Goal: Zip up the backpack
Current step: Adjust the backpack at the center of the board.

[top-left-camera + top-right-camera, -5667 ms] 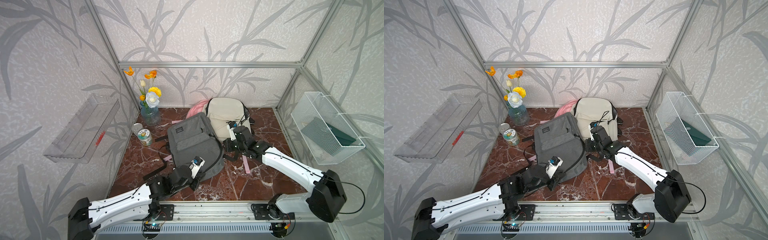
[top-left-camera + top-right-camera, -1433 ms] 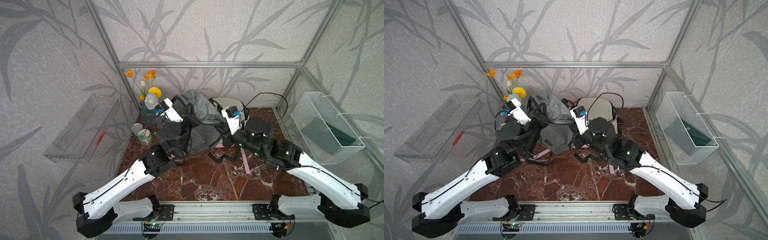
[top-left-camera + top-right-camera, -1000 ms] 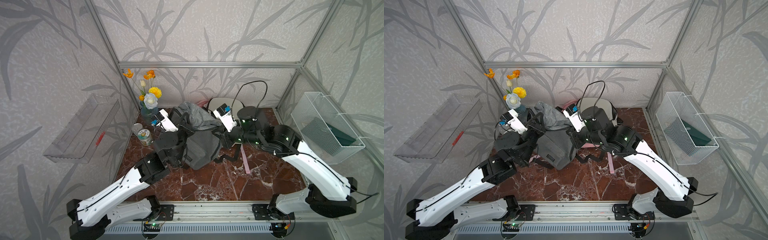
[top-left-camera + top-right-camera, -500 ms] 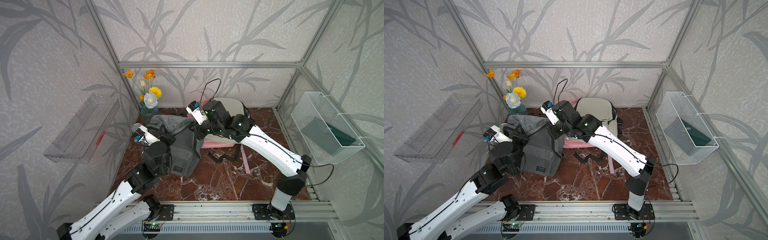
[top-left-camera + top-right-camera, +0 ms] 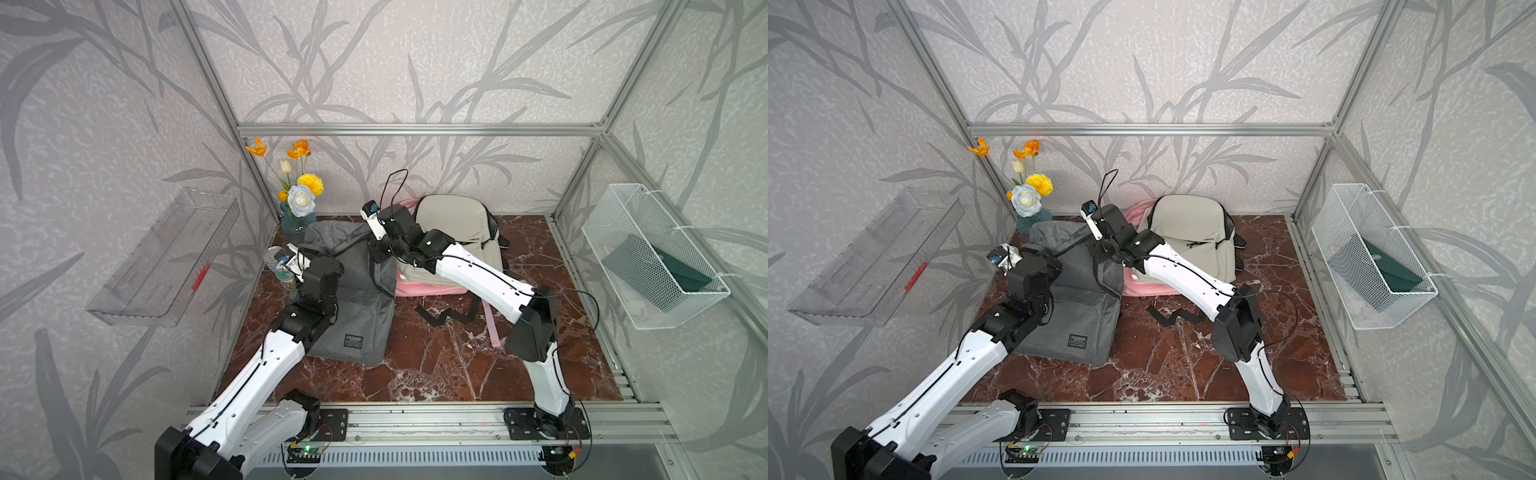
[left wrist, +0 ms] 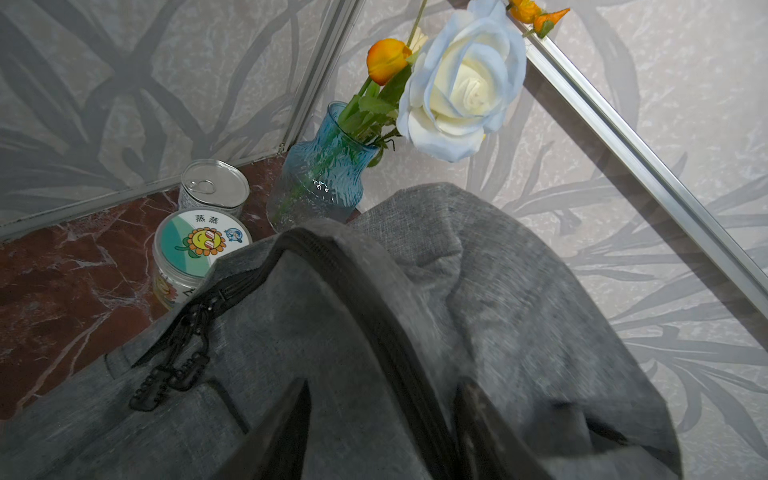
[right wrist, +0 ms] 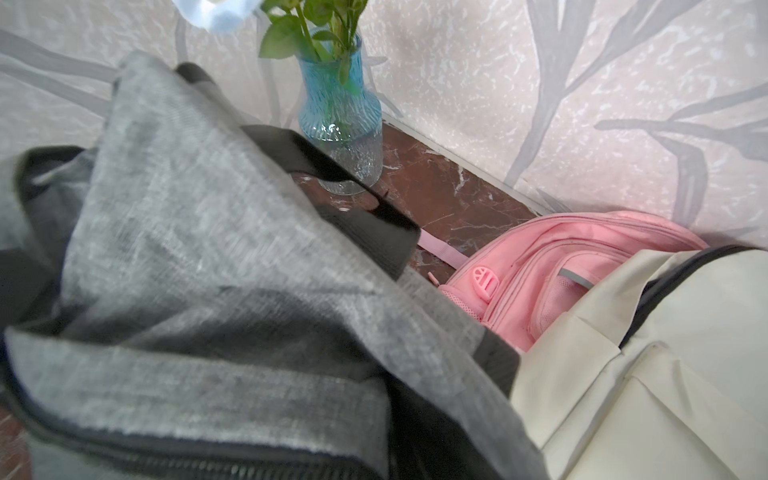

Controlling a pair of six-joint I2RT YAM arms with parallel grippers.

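Note:
The grey backpack (image 5: 357, 316) (image 5: 1075, 316) lies at the table's left, its bottom toward the front and its top end raised beside the vase. My left gripper (image 5: 313, 251) (image 5: 1034, 249) hovers over that top end, open. In the left wrist view its fingers (image 6: 286, 428) stand on either side of the black zipper track (image 6: 374, 316), and two zipper pulls (image 6: 174, 365) hang off to one side. My right gripper (image 5: 376, 255) (image 5: 1100, 253) is shut on the backpack's upper right edge. In the right wrist view grey fabric (image 7: 208, 249) hides its jaws.
A beige backpack (image 5: 453, 224) lies on a pink one (image 5: 424, 284) at the back. A blue vase of flowers (image 5: 297, 208) and two cans (image 5: 276, 259) stand in the back left corner. A black strap (image 5: 444, 316) lies mid-floor. A wire basket (image 5: 652, 257) and a clear tray (image 5: 166, 257) hang on the side walls.
Both arms carried the lifted grey backpack left and set it down. The left gripper, shut a second ago, has opened. The right arm has stretched leftward, still gripping.

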